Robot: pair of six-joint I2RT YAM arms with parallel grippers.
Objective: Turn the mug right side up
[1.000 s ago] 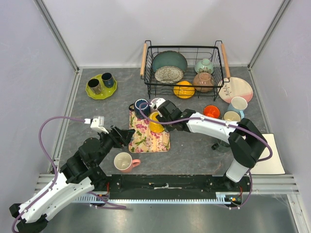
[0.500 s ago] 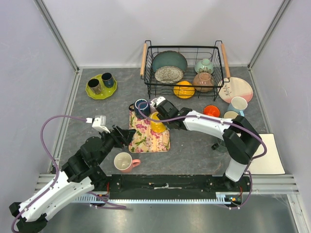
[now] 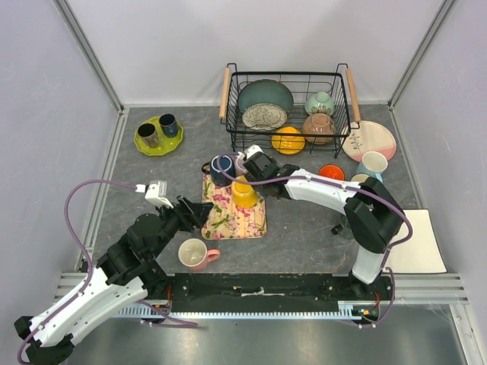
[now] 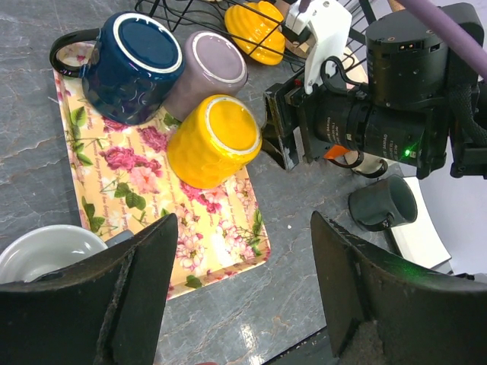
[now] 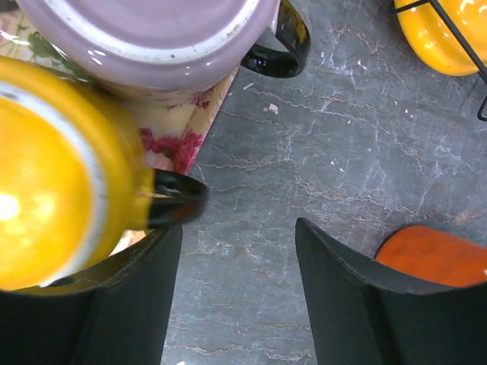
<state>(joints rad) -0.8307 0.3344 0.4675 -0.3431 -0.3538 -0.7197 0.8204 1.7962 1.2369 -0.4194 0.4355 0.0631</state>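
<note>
mug (image 3: 244, 192) on tray (image 3: 228, 220) ctr, rack (image 3: 285, 74) behind, cup (image 3: 192, 252) in front

You are looking at a lab test cell; plain white panels (image 3: 251, 38) on aluminium posts (image 3: 90, 55) wall the grey table (image 3: 304, 236) along three edges; a black mounting rail (image 3: 259, 290) runs the near edge.
</note>
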